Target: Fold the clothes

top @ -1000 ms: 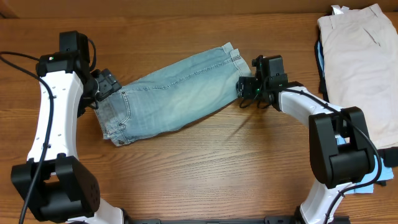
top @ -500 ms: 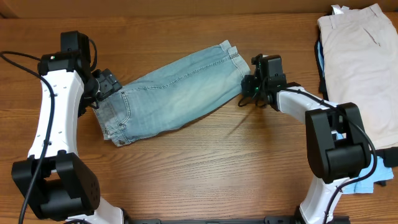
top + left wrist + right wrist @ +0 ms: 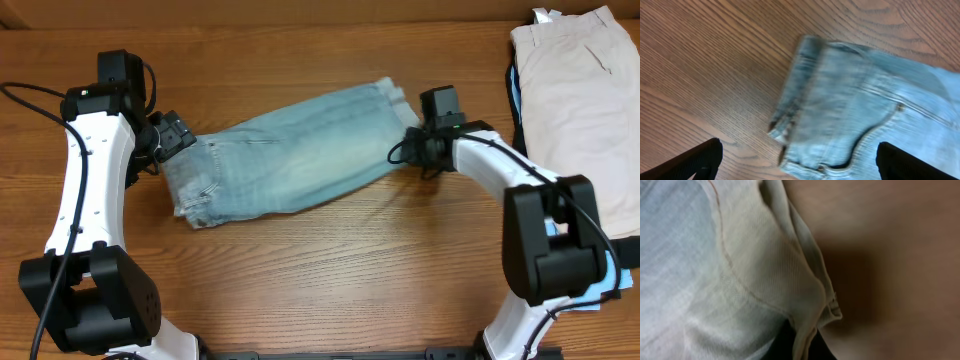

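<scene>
The clothes, faded light-blue denim jeans [image 3: 290, 160], lie slanted across the middle of the table, waistband end to the left, hems to the right. My left gripper [image 3: 172, 135] hovers open over the waistband corner. In the left wrist view its dark fingers [image 3: 695, 162] straddle the waistband and pocket seam of the jeans [image 3: 855, 115], touching nothing. My right gripper [image 3: 410, 145] is shut on the hem end. In the right wrist view, the pale cloth of the jeans [image 3: 715, 280] fills the left of the frame, and a fold runs down into the right gripper [image 3: 800, 350].
Beige trousers [image 3: 585, 110] lie piled at the far right edge, over a dark garment. A bright blue garment [image 3: 590, 290] shows at the lower right, behind the right arm's base. Bare wood lies in front of the jeans.
My right gripper closed on the hem end and moved right and slightly toward me. The jeans slid right with it and the hem end stayed low. The left arm held still.
</scene>
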